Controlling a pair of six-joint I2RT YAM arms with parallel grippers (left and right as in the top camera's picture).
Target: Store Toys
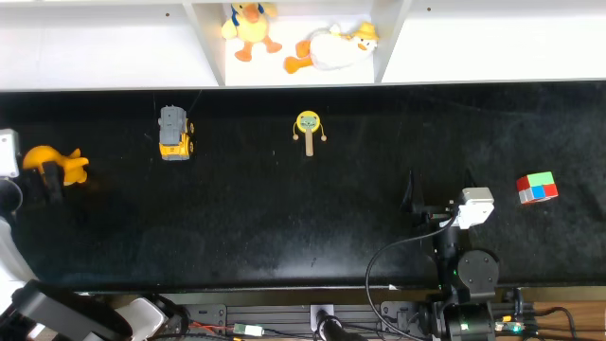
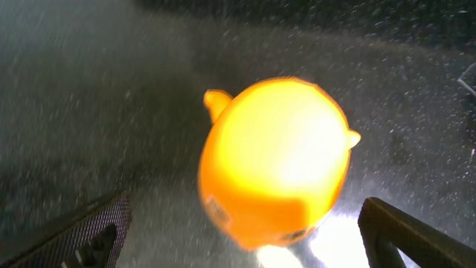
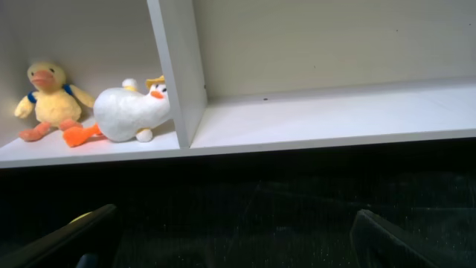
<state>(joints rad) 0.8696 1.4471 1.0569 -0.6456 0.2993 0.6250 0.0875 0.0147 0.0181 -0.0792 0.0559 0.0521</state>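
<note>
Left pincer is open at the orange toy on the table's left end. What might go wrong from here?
1. The orange toy is round and looks smooth; it may squirt out as the open left pincer closes, and it lies near the left edge of the table.
2. The middle shelf compartment already holds a yellow duck plush and a white duck plush; placing there could knock them.
</note>
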